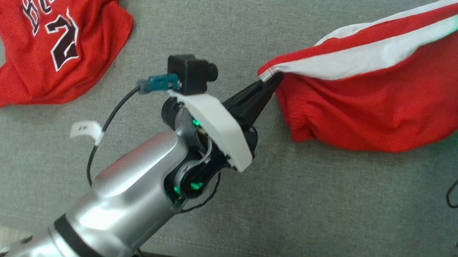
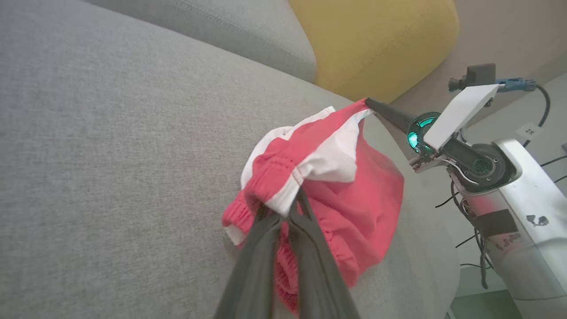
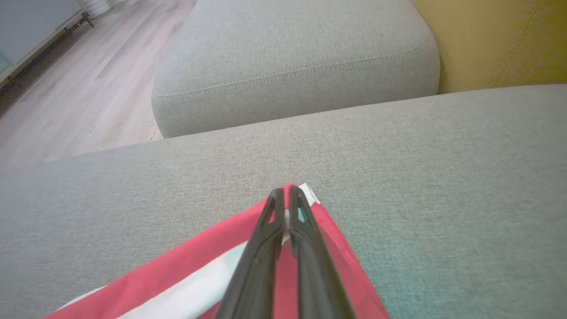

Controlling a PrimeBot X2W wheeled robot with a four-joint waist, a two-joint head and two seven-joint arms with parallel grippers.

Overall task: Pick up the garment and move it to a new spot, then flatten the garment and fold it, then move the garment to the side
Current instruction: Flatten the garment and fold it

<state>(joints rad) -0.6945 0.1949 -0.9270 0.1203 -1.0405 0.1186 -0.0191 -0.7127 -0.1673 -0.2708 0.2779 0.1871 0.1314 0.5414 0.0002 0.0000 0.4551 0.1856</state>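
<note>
Grey fabric sofa seat (image 1: 328, 198) spread out below me, a crumpled red jersey (image 1: 52, 34) with dark, white-edged lettering lying on it to my left, a second grey cushion (image 3: 292, 66) behind, a yellow cushion (image 2: 376, 40) just beside that, pale wooden floor (image 3: 88, 79) beyond.

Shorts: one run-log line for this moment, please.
left pincer: shut on shorts | right pincer: shut on shorts | shorts: stretched between both | jersey: on sofa

Left arm (image 1: 129, 194) stretched forward, angled rightward; left fingers (image 1: 254, 98) pinched closed; right fingers (image 3: 310, 266) pinched closed.
</note>
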